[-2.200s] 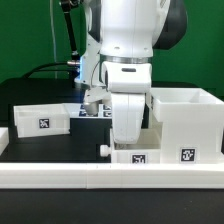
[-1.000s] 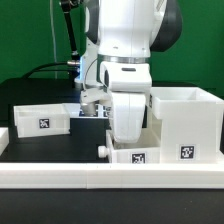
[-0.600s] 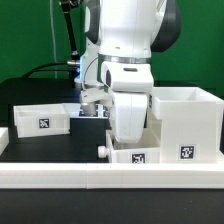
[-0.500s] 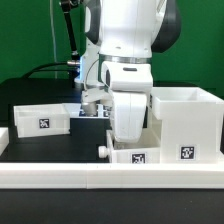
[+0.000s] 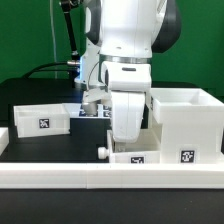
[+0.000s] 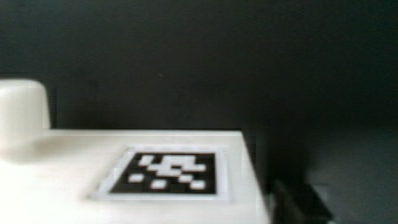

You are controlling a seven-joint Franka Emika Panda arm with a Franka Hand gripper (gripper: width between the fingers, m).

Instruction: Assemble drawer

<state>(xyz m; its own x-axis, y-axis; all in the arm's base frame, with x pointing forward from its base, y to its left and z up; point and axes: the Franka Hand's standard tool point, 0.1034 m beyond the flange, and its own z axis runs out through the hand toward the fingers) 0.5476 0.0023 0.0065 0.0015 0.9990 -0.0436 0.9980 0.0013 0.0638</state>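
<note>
A shallow white drawer tray (image 5: 128,156) with a side knob (image 5: 101,151) and a square tag lies at the front centre, just behind the front rail. My gripper (image 5: 128,142) is lowered onto it, and a finger shows below the white hand in the exterior view. In the wrist view the tray's tagged face (image 6: 169,172) and knob (image 6: 18,115) fill the lower half of the frame. One dark finger (image 6: 294,198) shows beside the tray's edge. The tall square housing (image 5: 186,120) stands at the exterior view's right. A second tray (image 5: 42,120) sits at the left.
A long white border rail (image 5: 110,178) runs along the front edge. The marker board (image 5: 92,112) lies on the black table behind the arm. Cables hang at the back left.
The hand has shifted slightly over the front tray. The housing has tipped down slightly, and the left tray has not moved.
</note>
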